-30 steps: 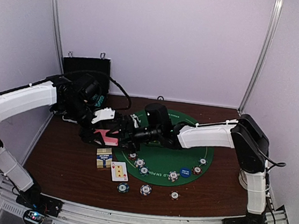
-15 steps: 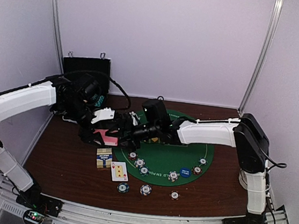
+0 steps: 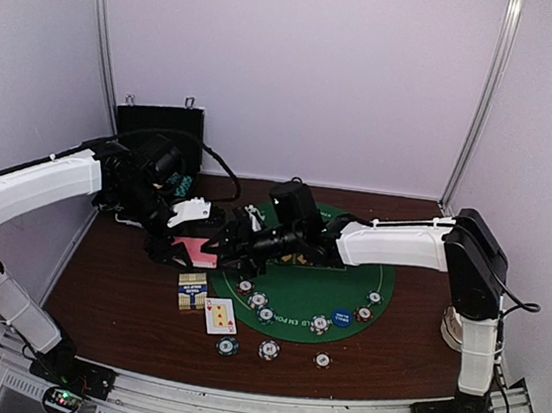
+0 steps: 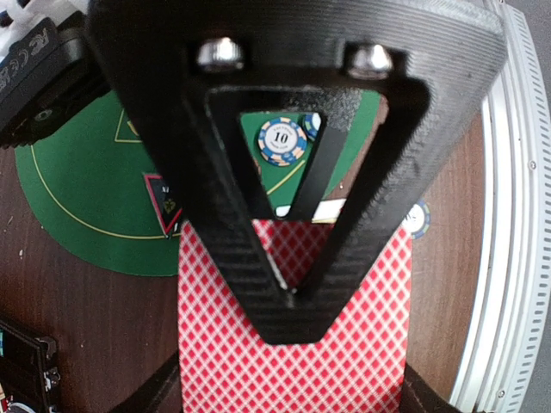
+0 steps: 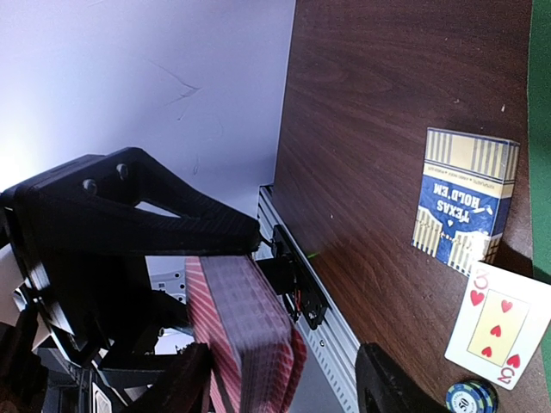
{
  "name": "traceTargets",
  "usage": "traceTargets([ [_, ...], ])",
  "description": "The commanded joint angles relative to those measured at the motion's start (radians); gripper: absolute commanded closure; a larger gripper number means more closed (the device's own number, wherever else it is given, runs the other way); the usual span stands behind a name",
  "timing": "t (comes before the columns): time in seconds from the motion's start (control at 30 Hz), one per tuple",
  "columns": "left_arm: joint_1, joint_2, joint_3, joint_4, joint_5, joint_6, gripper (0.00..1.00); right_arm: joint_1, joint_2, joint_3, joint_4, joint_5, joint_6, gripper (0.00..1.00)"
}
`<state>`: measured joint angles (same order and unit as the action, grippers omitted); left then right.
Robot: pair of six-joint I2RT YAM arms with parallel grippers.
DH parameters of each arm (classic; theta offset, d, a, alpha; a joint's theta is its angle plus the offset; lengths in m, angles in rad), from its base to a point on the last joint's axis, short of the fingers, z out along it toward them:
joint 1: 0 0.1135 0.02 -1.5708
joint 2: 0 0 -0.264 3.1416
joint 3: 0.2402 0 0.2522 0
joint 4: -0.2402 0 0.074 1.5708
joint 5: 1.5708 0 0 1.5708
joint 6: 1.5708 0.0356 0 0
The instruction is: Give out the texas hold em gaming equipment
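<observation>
My left gripper (image 3: 186,246) is shut on a deck of pink-backed playing cards (image 3: 195,250), held above the brown table left of the green mat (image 3: 348,275). In the left wrist view the deck (image 4: 293,353) fills the bottom of the view under my finger (image 4: 293,297). My right gripper (image 3: 226,244) reaches in from the right. It stands open astride the deck's end (image 5: 245,331), with a gap on the right side. Several striped chips (image 3: 269,349) and a blue button (image 3: 342,316) lie on and near the mat. A triangle marker (image 4: 165,202) lies on the mat.
A blue and gold card box (image 3: 192,291) and a face-up three of hearts (image 3: 220,315) lie just below the grippers. A black case (image 3: 160,129) stands at the back left. The metal rail (image 3: 253,403) runs along the near edge.
My right gripper has stayed at the deck's end and its jaws have narrowed. The left gripper and the deck have stayed put.
</observation>
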<state>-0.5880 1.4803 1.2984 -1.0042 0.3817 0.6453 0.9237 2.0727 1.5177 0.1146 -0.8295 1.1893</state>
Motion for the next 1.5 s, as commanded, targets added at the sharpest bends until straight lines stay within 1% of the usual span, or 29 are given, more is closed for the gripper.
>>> traceTargets([
  [0.0,0.005,-0.040,0.012,0.027,0.009,0.000,1.00,-0.009,-0.053,-0.032,-0.027,0.005,-0.022,0.42],
  [0.07,0.005,-0.039,0.011,0.030,0.010,-0.001,1.00,-0.009,-0.057,-0.040,0.011,0.006,0.004,0.40],
  [0.17,0.005,-0.031,0.012,0.032,0.015,-0.006,1.00,0.001,-0.043,-0.053,0.205,0.001,0.122,0.32],
  [0.23,0.005,-0.027,0.016,0.032,0.017,-0.009,1.00,0.012,-0.015,-0.028,0.309,-0.004,0.188,0.30],
  [0.3,0.005,-0.026,0.021,0.031,0.018,-0.012,1.00,0.026,0.020,0.004,0.348,-0.009,0.229,0.30],
  [0.4,0.005,-0.030,0.024,0.030,0.016,-0.013,1.00,0.037,0.055,0.035,0.337,-0.007,0.243,0.31],
  [0.47,0.005,-0.035,0.023,0.031,0.015,-0.011,1.00,0.038,0.065,0.030,0.342,-0.007,0.252,0.33],
  [0.7,0.005,-0.039,0.028,0.031,0.017,-0.012,1.00,0.029,0.057,0.008,0.263,0.004,0.212,0.38],
  [0.9,0.005,-0.046,0.033,0.025,0.014,-0.010,1.00,-0.002,0.011,-0.054,0.202,0.029,0.173,0.51],
  [0.97,0.005,-0.049,0.035,0.025,0.010,-0.010,1.00,-0.009,-0.005,-0.070,0.166,0.030,0.152,0.53],
  [1.27,0.005,-0.045,0.035,0.025,0.003,-0.009,1.00,-0.021,-0.068,-0.135,0.157,0.023,0.132,0.55],
  [1.47,0.005,-0.042,0.035,0.024,0.000,-0.007,1.00,-0.024,-0.115,-0.118,0.161,-0.002,0.117,0.50],
])
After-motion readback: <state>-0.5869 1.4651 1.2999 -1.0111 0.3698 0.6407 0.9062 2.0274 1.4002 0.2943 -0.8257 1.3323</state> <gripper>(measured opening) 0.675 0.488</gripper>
